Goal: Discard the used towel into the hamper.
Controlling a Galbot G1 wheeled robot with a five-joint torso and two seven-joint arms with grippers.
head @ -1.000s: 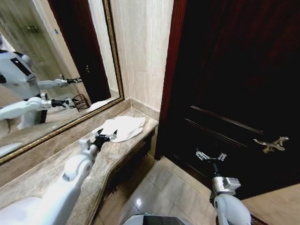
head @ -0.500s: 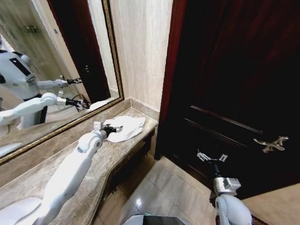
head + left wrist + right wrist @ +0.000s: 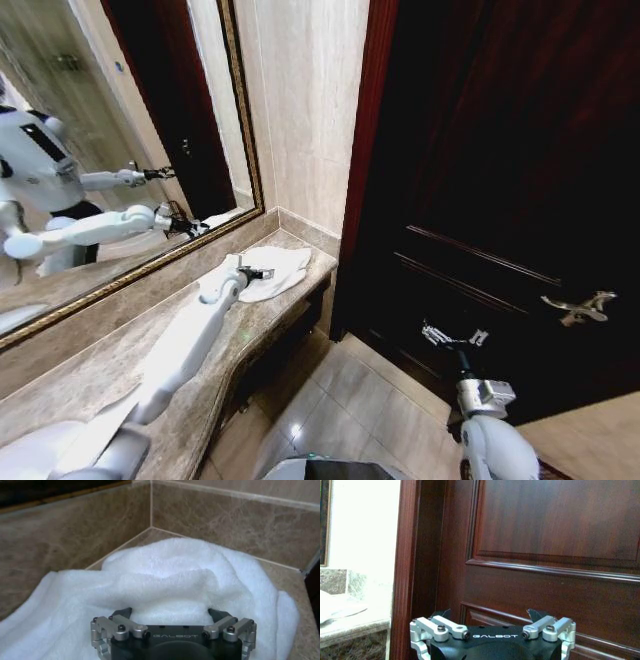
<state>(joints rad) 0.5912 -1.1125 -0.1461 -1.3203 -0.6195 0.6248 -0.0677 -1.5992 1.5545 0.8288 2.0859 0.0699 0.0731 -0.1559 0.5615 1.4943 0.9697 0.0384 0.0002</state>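
The left gripper (image 3: 255,272) is stretched out far over the marble counter (image 3: 120,365), its white arm running from the near left of the head view up to the towel (image 3: 275,270). Its jaws stand spread apart, and in the left wrist view the two dark fingertips (image 3: 122,612) reach toward a raised fold of the towel (image 3: 165,588), one on each side of the bulge; they have not closed on the cloth. The towel is white terry, crumpled in a loose heap, and lies at the far end of the counter, tucked into the corner where the marble backsplash meets the side wall. Its edges spread flat onto the stone around the gripper.

The right gripper (image 3: 454,336) hangs lower and to the right, well apart from the counter, held over the tiled floor in front of the dark wooden door (image 3: 500,180). Its jaws are spread as well, with nothing between them; the right wrist view shows the fingertips (image 3: 536,614) pointed at the door's lower panels, with the counter's end and a bit of towel (image 3: 335,607) off to one side.

A framed mirror (image 3: 100,130) runs along the wall on the left above the counter and reflects the robot's body and arms. A brass lever handle (image 3: 578,308) sits on the door at the right.
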